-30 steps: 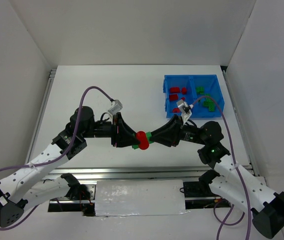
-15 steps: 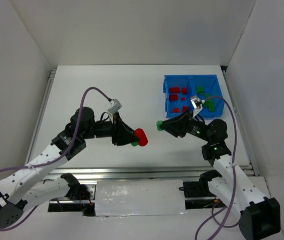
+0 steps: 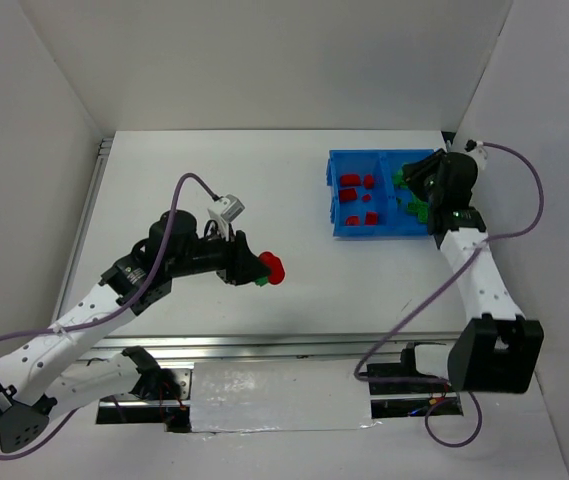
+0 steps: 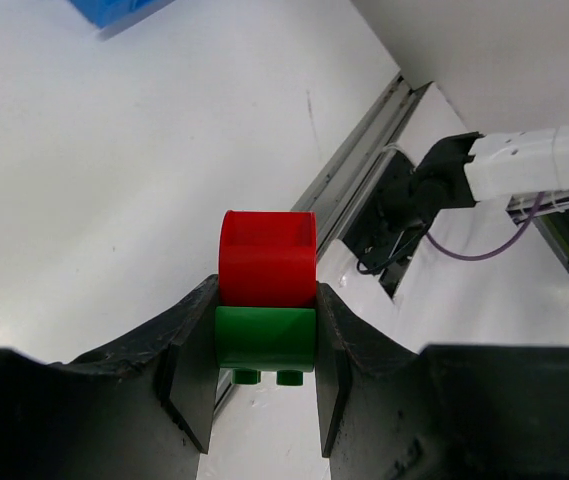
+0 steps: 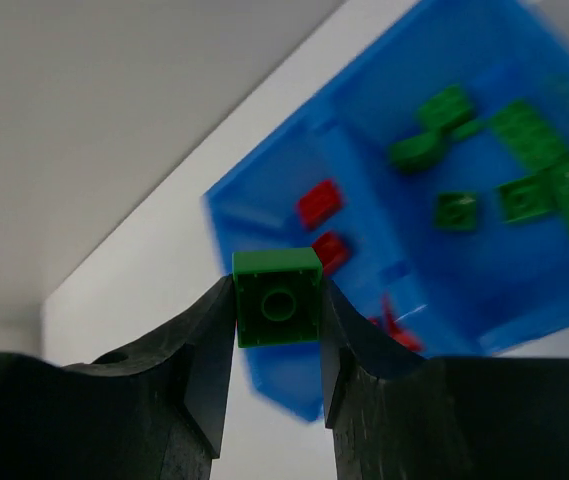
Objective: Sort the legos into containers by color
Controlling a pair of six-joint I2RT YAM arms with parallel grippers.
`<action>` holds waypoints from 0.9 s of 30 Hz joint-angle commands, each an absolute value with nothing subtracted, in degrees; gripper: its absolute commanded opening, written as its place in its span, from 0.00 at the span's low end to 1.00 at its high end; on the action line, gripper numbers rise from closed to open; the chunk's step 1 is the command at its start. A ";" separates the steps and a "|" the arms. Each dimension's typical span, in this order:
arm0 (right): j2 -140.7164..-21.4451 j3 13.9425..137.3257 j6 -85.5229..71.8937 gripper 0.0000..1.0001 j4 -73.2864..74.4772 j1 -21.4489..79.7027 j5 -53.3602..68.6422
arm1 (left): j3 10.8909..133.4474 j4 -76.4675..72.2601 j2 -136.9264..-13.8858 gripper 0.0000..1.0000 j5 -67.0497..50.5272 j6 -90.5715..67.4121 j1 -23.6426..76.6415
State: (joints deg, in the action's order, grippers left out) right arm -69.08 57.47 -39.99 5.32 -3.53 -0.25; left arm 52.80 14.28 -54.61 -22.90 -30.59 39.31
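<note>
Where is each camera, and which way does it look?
Top: above and behind, looking down at the table; left arm and right arm show.
Left wrist: looks past the left end effector, pinching a red-green stack, toward the table's near edge.
Right wrist: looks past the right end effector, pinching a green brick, into the blue bin.
Top and right wrist share the bin.

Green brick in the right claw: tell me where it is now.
The green brick is pinched in the right claw, at the table's far right in the top view, above the blue bin's green-filled right compartment.
</note>
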 commanded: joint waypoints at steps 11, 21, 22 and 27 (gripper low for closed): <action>-96.76 82.52 -36.48 0.74 18.89 -7.38 -13.36 | 54.40 17.58 -51.50 0.00 -20.99 -28.92 39.46; -85.98 74.21 -31.91 0.98 12.16 -6.60 13.54 | 53.88 12.57 -49.66 0.00 -26.80 -29.71 39.46; -83.87 70.53 -30.95 0.98 2.91 -5.90 33.03 | 53.53 11.96 -49.40 0.00 -27.50 -29.88 39.38; -65.42 47.40 -35.25 0.97 -23.80 8.40 58.53 | 53.26 7.83 -48.25 0.00 -33.57 -29.62 39.38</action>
State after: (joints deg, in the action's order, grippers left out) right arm -74.81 54.13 -34.81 -4.29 0.54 34.02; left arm 52.77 13.76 -49.56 -28.21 -30.15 39.31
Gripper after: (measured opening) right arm 0.974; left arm 0.481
